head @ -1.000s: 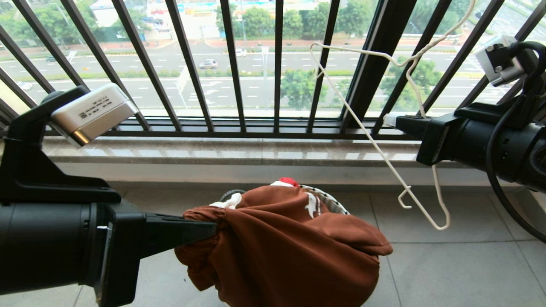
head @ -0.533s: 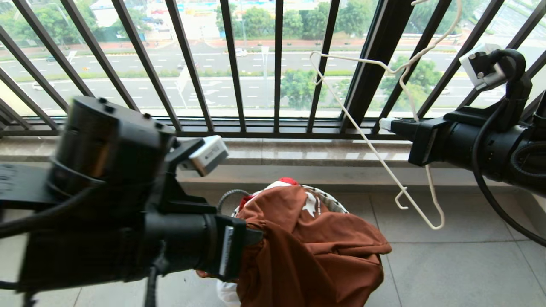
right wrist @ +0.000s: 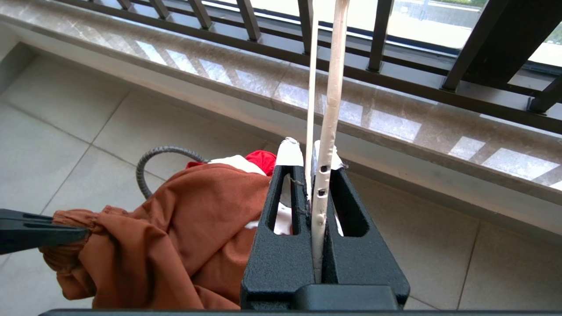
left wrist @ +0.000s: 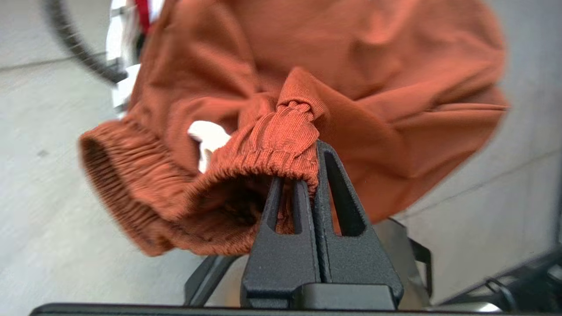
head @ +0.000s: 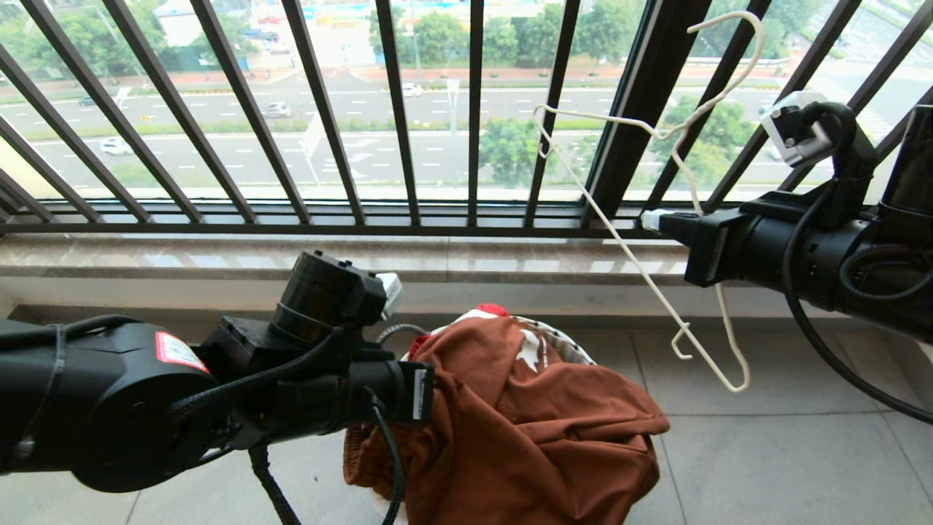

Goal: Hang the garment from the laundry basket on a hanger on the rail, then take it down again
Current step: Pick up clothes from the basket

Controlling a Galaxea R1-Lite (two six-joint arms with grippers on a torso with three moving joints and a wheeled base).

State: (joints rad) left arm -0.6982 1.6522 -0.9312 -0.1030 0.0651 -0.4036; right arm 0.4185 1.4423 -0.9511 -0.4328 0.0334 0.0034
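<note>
Left hand [left wrist: 307, 175] pinches the rust-brown shorts [head: 539, 423] by the waistband over the laundry basket [head: 565, 346], right hand [right wrist: 309, 164] clamps the wire hanger [head: 641, 270] at far right, likely staged for threading.

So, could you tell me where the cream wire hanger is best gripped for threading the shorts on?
Grip the hanger where the right gripper already clamps it, on one thin straight wire side, from the robot's right. That leaves the hook and the notched lower end free, open toward the shorts held by the left gripper.
</note>
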